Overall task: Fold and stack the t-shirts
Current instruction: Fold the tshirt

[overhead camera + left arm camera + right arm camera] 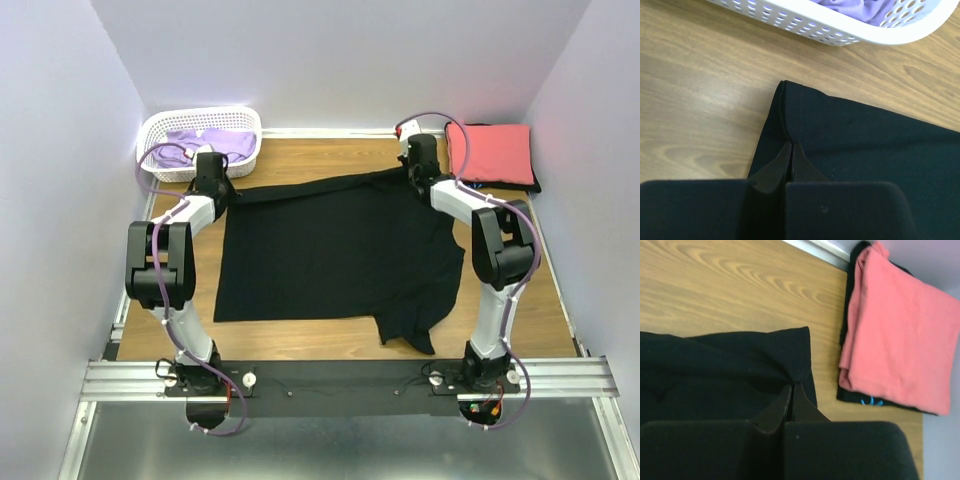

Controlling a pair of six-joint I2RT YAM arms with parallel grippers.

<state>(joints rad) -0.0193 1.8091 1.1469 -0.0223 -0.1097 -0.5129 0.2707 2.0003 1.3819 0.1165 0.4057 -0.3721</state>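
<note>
I watch the black t-shirt (pixel 335 250) (pixel 865 160) (pixel 715 370) lie spread on the wooden counter (pixel 300 335) (pixel 700 100) (pixel 715 290) between the two arms, its far edge drawn in a line from one wrist to the other. The left arm (pixel 160 260) reaches to the shirt's far left corner, where the left jaws are clenched on the hem; the left wrist view shows the fingertips (pixel 785 155) pressed together with the fold of black cloth pinched between them. The right arm (pixel 495 250) reaches to the far right corner, and the right jaws are likewise clamped on the black t-shirt, the cloth gathering into creases at the fingertips (pixel 785 395). From above, the near right part of the shirt bunches into a rumpled flap close to the right arm's base, while the left side lies flat. The white basket (pixel 165 165) (pixel 815 30) stands at the far left corner of the counter, just beyond the left jaws, with the lavender t-shirt (pixel 215 140) (pixel 850 7) heaped inside it. At the far right corner the coral-red t-shirt (pixel 490 152) (pixel 900 340) rests folded on top of the dark t-shirt (pixel 533 185) (pixel 855 392), whose edge shows a small teal mark (pixel 870 401) at the near side. That stack sits just beside the right jaws, apart from the black cloth.
</note>
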